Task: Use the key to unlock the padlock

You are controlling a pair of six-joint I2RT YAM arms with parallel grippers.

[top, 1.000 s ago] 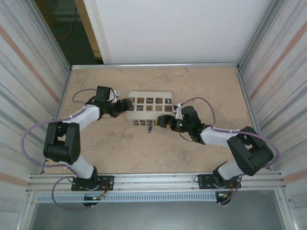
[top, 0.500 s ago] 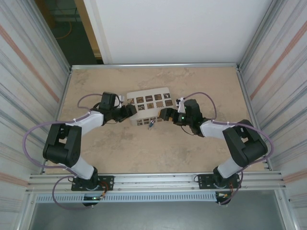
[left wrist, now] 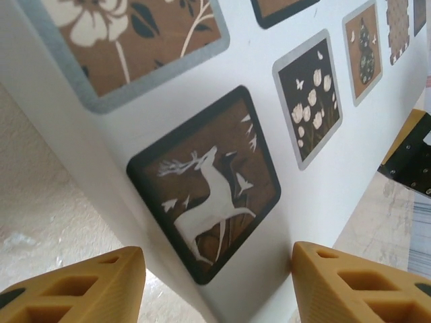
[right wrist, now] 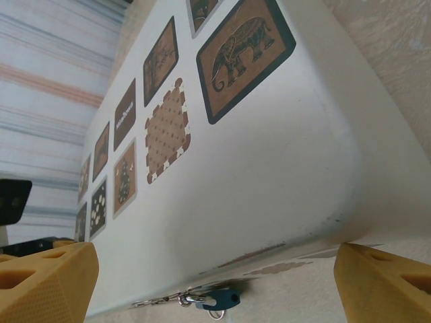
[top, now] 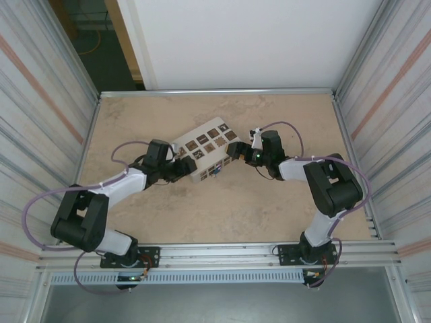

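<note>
The white box with dark patterned tiles lies skewed on the table. The tiny blue padlock hangs at its near side and also appears low in the right wrist view as the padlock, on a thin chain. A thin silvery loop pokes out under it; the key I cannot make out. My left gripper is open round the box's near-left corner, one finger against the white wall. My right gripper is open, its fingers standing wide to either side of the box's right end.
The tan table is fenced by a metal rail and ribbed side walls. Open floor lies near the arms' bases and behind the box. The purple cables loop beside each arm.
The box has turned counter-clockwise: its left end swung nearer, its right end farther. My left gripper followed toward me and narrowed slightly. My right gripper moved away from me.
</note>
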